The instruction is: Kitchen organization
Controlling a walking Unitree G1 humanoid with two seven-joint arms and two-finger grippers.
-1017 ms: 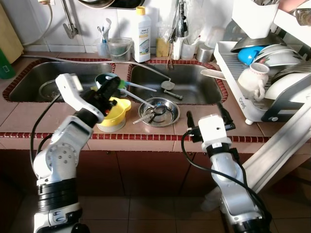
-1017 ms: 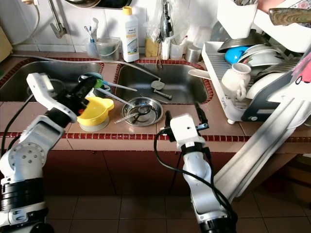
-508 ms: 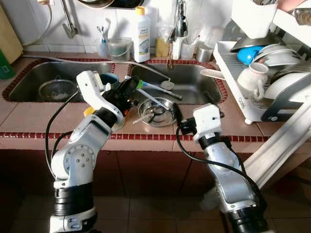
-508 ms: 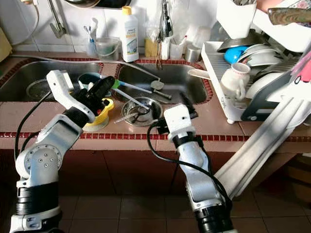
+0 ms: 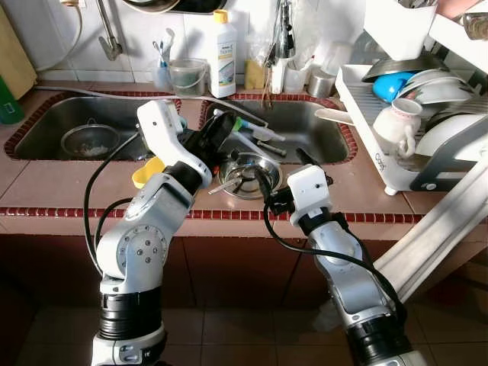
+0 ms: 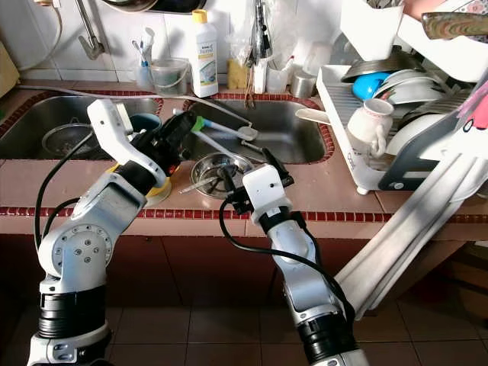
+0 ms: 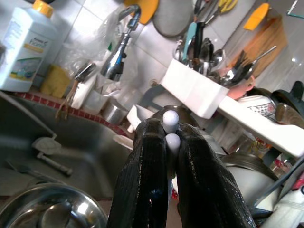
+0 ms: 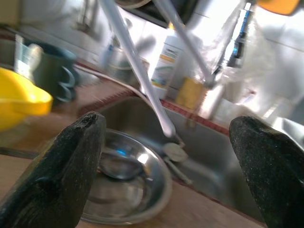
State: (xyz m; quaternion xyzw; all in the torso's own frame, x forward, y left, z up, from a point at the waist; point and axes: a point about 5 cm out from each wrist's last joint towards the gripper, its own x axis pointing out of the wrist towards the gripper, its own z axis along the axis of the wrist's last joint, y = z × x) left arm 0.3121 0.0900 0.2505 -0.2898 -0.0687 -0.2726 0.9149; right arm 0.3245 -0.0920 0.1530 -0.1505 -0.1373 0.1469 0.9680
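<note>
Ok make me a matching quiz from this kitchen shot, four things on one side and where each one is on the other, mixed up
Things:
1. steel bowl
2. detergent bottle
3. white jug
4. two white utensil handles

Places:
A. in the dish rack
B. clamped in the left gripper
C. on the counter before the right-hand sink
D. against the tiled wall behind the sinks

Pairs: 1-C, 2-D, 3-A, 4-B

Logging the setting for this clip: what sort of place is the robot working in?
A home kitchen, at the sink counter: a double stainless steel sink set in a red-tiled counter, a white dish rack loaded with crockery, and a white detergent bottle.
</note>
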